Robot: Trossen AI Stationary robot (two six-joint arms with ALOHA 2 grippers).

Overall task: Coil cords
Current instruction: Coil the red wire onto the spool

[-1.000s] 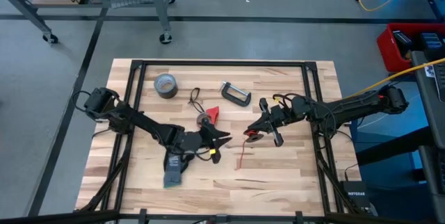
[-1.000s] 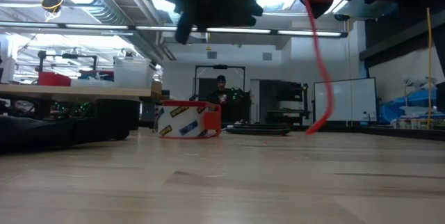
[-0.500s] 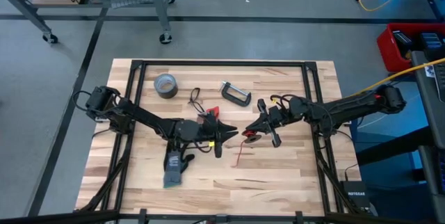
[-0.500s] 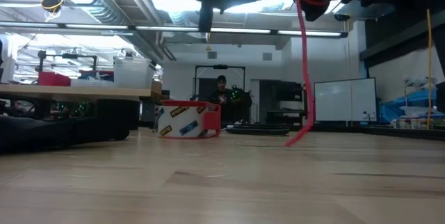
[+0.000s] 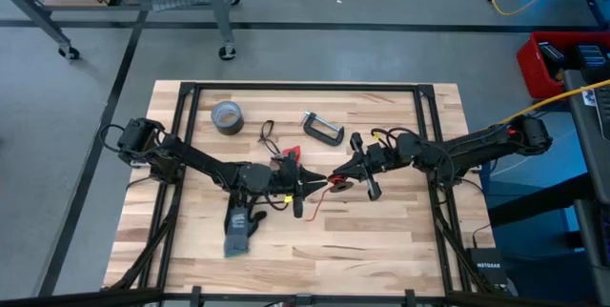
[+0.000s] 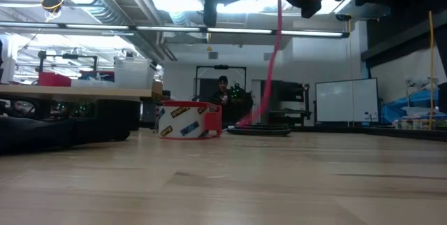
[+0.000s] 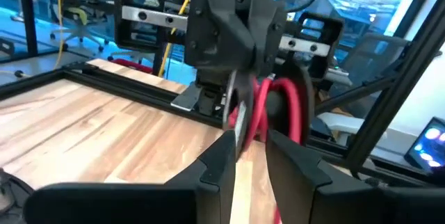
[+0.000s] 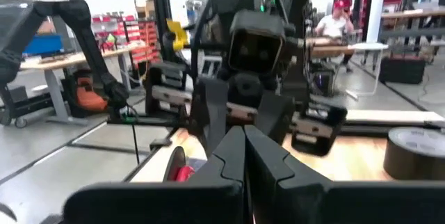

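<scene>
Above the middle of the pale wooden desk (image 5: 381, 240), the right gripper (image 5: 335, 179) was clamped on a spool of thin red cord (image 6: 271, 57), which hung down toward the surface. The left gripper (image 5: 307, 193) faced it, fingers (image 7: 221, 156) slightly parted on either side of the cord.

- Even, fairly bright overhead light falls on the wooden surface (image 5: 381, 240) in the high view; shadows under the arms are short and soft.
- In the low view, ceiling strip lights (image 6: 174, 29) glare white, and the arms overhead show as dark silhouettes.
- The nearest boards there are out of focus.
- The red cord (image 6: 271, 64) is smeared by motion blur.
- The left wrist view carries blue-tinted window light behind; its near fingers (image 7: 215, 168) are soft.
- The right wrist view is blurred throughout.
</scene>
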